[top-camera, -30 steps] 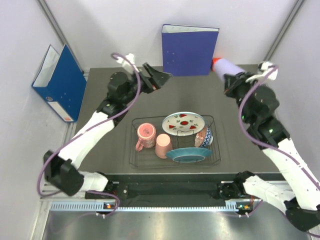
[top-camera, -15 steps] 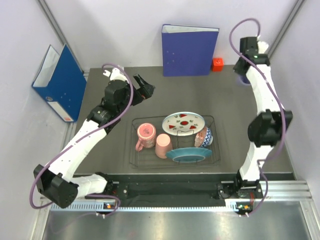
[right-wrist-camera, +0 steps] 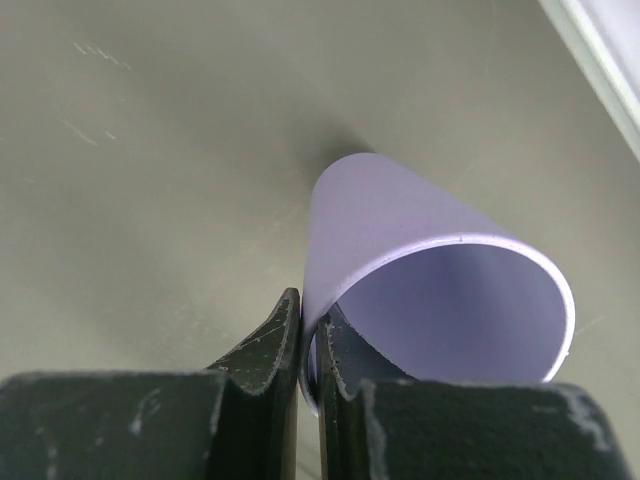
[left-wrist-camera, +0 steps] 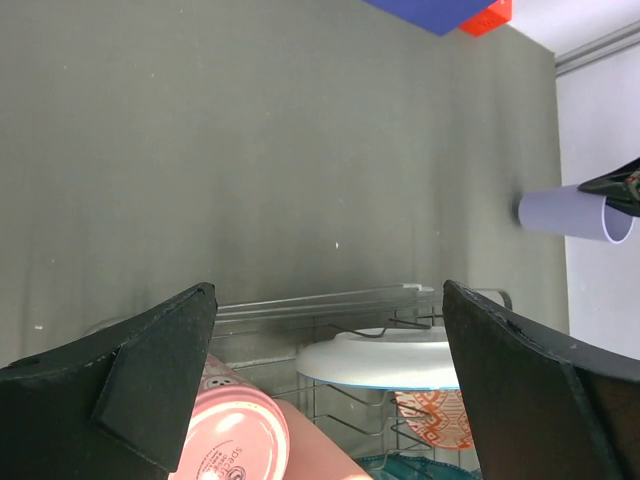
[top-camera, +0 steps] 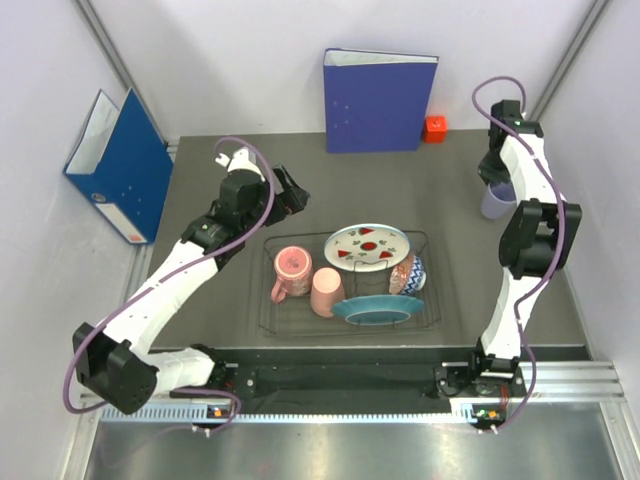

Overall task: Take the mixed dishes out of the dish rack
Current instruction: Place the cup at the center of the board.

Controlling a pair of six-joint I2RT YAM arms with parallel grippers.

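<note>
The dark wire dish rack (top-camera: 270,300) sits mid-table. It holds two pink cups (top-camera: 291,265) (top-camera: 326,291), a white plate with watermelon marks (top-camera: 366,246), a teal plate (top-camera: 375,310) and a red-and-blue patterned bowl (top-camera: 408,272). My left gripper (top-camera: 297,192) is open and empty, just beyond the rack's far left corner; its wrist view shows a pink cup (left-wrist-camera: 235,435) and the white plate (left-wrist-camera: 385,358) between its jaws. My right gripper (top-camera: 497,188) is shut on the rim of the lavender cup (top-camera: 496,203) (right-wrist-camera: 400,230), low over the table at the far right.
A purple binder (top-camera: 378,98) stands at the back, with a small red cube (top-camera: 435,128) beside it. A blue binder (top-camera: 120,165) leans at the left wall. The right wall is close to the lavender cup.
My right arm has brought the lavender cup forward and down toward the table at the right. My left gripper has moved nearer to the rack's far left corner.
</note>
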